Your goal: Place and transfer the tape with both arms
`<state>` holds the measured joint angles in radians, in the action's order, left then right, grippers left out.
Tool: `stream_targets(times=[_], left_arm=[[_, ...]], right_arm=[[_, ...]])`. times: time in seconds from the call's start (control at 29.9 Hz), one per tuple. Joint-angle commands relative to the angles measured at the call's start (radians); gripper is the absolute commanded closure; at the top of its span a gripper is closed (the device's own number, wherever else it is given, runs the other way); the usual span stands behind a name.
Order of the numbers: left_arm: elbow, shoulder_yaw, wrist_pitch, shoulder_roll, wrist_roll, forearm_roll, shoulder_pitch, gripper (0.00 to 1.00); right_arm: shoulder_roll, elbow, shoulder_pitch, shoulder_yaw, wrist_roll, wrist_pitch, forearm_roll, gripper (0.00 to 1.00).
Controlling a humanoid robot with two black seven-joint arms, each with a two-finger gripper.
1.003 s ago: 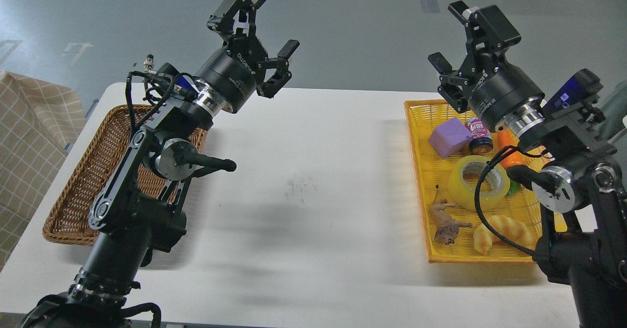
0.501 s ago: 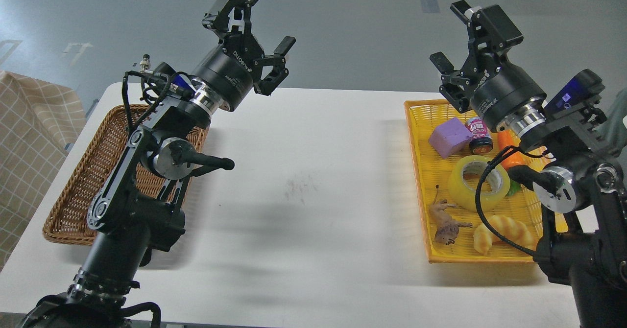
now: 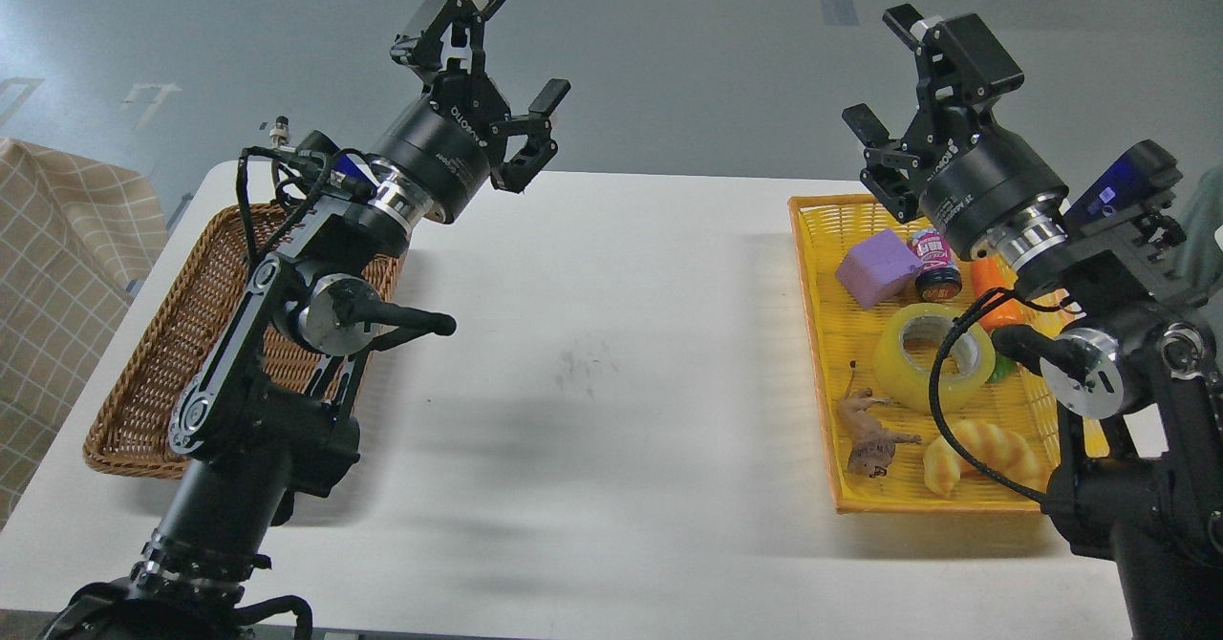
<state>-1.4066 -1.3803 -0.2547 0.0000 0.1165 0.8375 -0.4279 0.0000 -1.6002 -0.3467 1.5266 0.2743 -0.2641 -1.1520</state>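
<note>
You are looking down at a white table point(image 3: 611, 411) set on a grey floor, with a checked cloth at the far left edge. On your left sits a brown wicker basket point(image 3: 143, 401), partly hidden by the left arm point(image 3: 287, 334); on your right lies a yellow tray point(image 3: 841, 334). The tape point(image 3: 932, 356) rests inside that tray near its middle, lying so its open hole faces up, with a black cable of the right arm point(image 3: 1099, 315) crossing in front of it. Around it you can see a purple block point(image 3: 877, 268), a small jar point(image 3: 934, 264), an orange piece point(image 3: 994, 301), a brown animal figure point(image 3: 868, 437) and a croissant-shaped bread point(image 3: 979, 456). Your left gripper point(image 3: 521, 43) is raised above the table's far edge, fingers spread wide and holding nothing. Your right gripper point(image 3: 884, 72) hangs above the tray's far end, well apart from the tape, also spread wide and empty.
</note>
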Motion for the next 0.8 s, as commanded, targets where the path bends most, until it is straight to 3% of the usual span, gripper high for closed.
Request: stream_targets(times=[0.0,0.77], left_arm=[[-0.005,-0.003,0.000,0.000,0.000,0.000,0.008,0.01],[-0.037,-0.008,-0.003,0.000,-0.001,0.002,0.034,0.01]], right_arm=[[0.000,0.003,0.023,0.000,0.003,0.026,0.000,0.00],[-0.012,-0.010,0.097,0.162,-0.006,0.017,0.009,0.00]])
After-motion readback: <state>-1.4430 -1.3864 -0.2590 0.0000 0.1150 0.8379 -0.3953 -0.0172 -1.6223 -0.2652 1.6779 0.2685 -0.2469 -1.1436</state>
